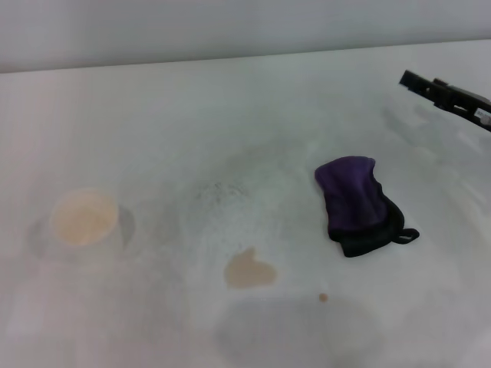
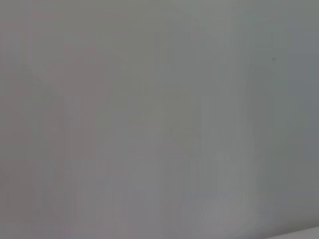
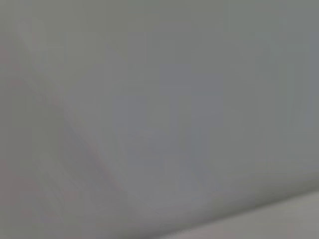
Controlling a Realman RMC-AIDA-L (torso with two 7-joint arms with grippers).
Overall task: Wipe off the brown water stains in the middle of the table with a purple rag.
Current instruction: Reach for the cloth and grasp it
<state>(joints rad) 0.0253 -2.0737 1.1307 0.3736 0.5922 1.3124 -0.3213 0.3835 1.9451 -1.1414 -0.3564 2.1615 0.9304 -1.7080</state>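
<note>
The right gripper (image 1: 418,81) reaches in from the right edge of the head view, at the far side, its dark fingers pointing left and held above the tabletop (image 1: 230,115), gripping nothing. Whether its fingers are parted cannot be told. The left arm is out of sight.

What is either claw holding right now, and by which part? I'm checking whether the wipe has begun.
Nothing is held. The purple rag lies free on the table; the right claw is above and apart from it. The left claw is unseen.
</note>
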